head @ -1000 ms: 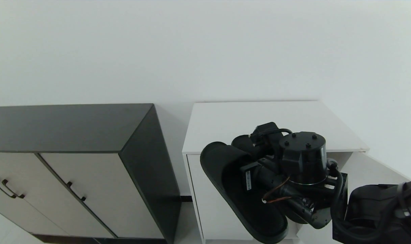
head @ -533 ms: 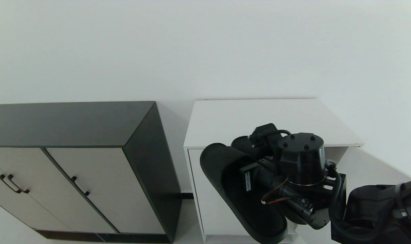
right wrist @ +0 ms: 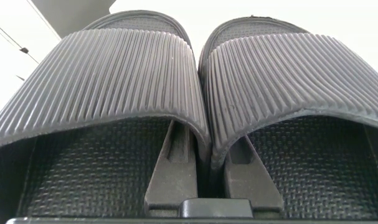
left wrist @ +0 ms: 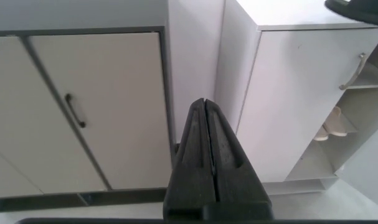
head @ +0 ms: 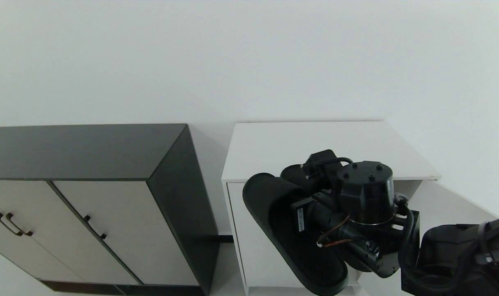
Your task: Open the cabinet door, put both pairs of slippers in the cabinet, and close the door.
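Black ribbed slippers (right wrist: 132, 81), white cabinet (head: 315, 144)
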